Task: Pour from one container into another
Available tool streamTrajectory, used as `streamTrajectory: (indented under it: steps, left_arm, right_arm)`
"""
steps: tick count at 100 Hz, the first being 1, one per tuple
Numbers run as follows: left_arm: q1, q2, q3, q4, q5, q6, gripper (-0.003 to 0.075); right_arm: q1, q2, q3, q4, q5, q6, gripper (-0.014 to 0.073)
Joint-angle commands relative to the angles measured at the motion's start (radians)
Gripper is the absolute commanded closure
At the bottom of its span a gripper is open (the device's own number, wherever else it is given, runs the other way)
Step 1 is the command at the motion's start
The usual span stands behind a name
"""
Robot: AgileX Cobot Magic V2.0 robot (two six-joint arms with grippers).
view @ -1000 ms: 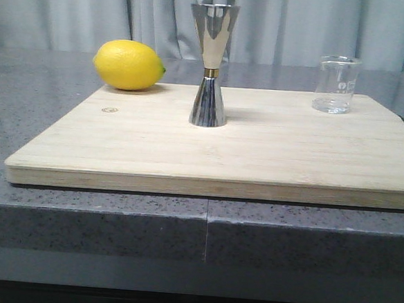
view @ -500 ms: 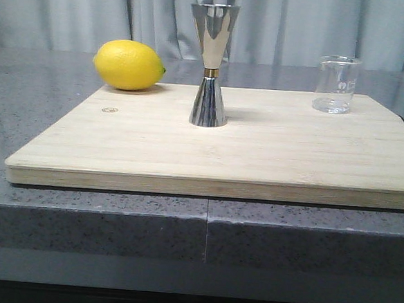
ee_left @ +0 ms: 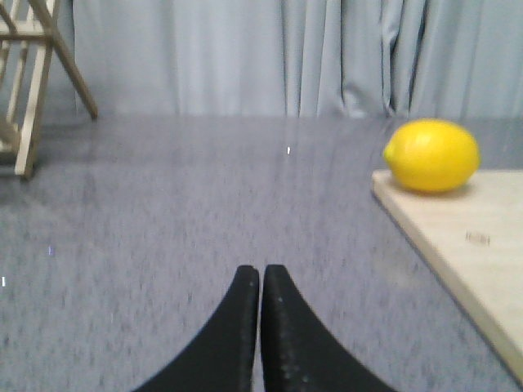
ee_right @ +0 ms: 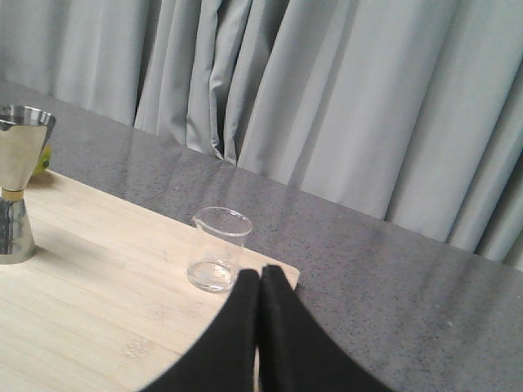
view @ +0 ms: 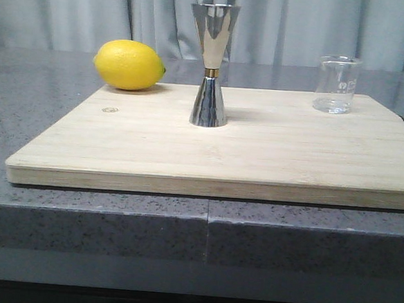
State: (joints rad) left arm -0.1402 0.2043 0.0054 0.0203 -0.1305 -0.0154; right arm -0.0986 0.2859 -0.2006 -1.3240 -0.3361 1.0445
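A small clear glass beaker [view: 336,84] stands upright at the back right of the wooden board [view: 223,153]. The tall steel jigger [view: 211,65], hourglass-shaped with a gold band, stands upright mid-board. In the right wrist view the beaker [ee_right: 217,260] sits just beyond my shut right gripper [ee_right: 260,273], with the jigger [ee_right: 18,185] further off along the board. My left gripper [ee_left: 260,273] is shut with nothing in it, over the grey counter beside the board. Neither gripper shows in the front view.
A yellow lemon [view: 129,64] lies at the board's back left corner; the left wrist view shows the lemon [ee_left: 432,155] too. A wooden rack [ee_left: 33,73] stands on the counter off the left side. Grey curtains [view: 301,27] hang behind the counter.
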Motion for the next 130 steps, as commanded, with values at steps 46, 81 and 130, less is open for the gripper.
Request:
streamTrajectory:
  steps: [46, 81, 130]
  left_arm:
    - [-0.006, -0.108, 0.020, 0.115, -0.060, -0.060, 0.0741]
    - [0.079, -0.232, 0.020, 0.107, 0.118, -0.060, 0.0741]
    - [0.114, -0.232, 0.020, 0.083, 0.118, -0.060, 0.0741]
  right_arm:
    - [-0.006, 0.008, -0.026, 0.015, -0.017, 0.000, 0.0656]
    - [-0.006, 0.008, -0.026, 0.015, -0.017, 0.000, 0.0656]
    - [-0.006, 0.008, -0.026, 0.015, -0.017, 0.000, 0.0656]
